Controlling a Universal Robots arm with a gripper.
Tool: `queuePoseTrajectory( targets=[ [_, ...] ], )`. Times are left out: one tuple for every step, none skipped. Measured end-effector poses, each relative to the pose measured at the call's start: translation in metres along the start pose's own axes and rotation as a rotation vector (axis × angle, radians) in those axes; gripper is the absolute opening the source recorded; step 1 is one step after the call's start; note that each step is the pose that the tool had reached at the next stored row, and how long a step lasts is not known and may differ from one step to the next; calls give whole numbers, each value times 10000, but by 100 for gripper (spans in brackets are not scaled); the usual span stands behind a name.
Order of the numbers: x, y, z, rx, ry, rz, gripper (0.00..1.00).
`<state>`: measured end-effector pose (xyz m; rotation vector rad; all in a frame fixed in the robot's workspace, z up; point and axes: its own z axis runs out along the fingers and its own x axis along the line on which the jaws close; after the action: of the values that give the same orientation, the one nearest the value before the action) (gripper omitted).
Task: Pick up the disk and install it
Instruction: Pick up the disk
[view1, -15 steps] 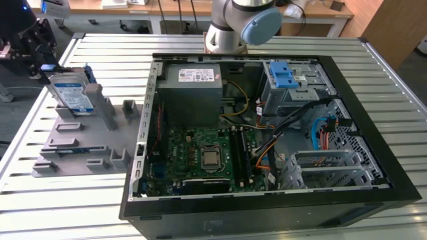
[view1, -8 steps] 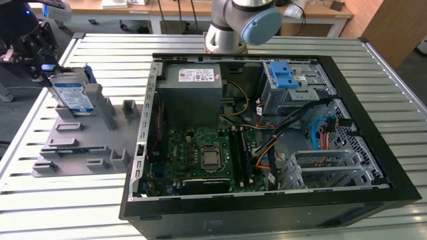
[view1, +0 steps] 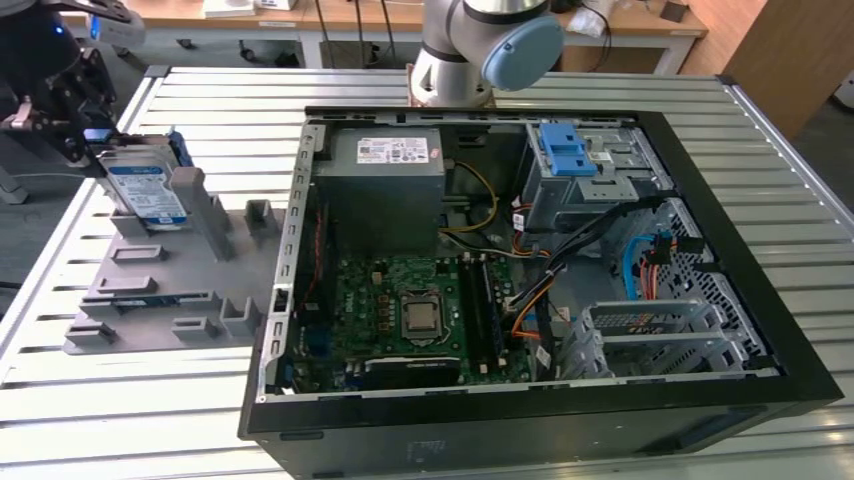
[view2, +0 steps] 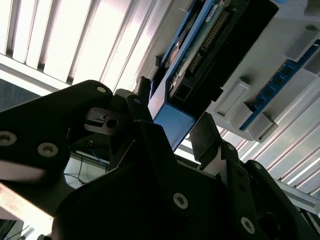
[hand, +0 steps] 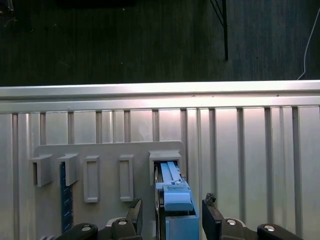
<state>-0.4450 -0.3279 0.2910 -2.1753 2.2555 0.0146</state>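
Exterior overhead; wrist views near disk (hand: 177, 200)

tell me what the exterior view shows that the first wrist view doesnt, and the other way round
Exterior view: the open computer case with its motherboard, grey power supply and blue latch, plus the arm's base.
First wrist view: the gripper from close up, open, with a finger on each side of the disk and gaps showing, and dark floor past the table edge.
Both: the disk standing on edge in the grey fixture on the slatted table.
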Motion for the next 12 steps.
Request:
queuePoseTrajectory(
  targets=[
    [0,0,1,-2,1,0,59],
    [0,0,1,-3,1,0,57],
    [0,0,1,-4,1,0,57],
    [0,0,2,-2,1,-1,57],
    [0,0,3,-1,0,0,50],
    [0,0,3,-1,0,0,50],
    [0,0,3,-1,0,0,50],
    [0,0,4,-1,0,0,50],
    [0,0,4,-1,0,0,50],
    [0,0,4,-1,1,0,50],
    [0,0,4,-1,0,0,50],
    [0,0,4,-1,0,0,50]
  ],
)
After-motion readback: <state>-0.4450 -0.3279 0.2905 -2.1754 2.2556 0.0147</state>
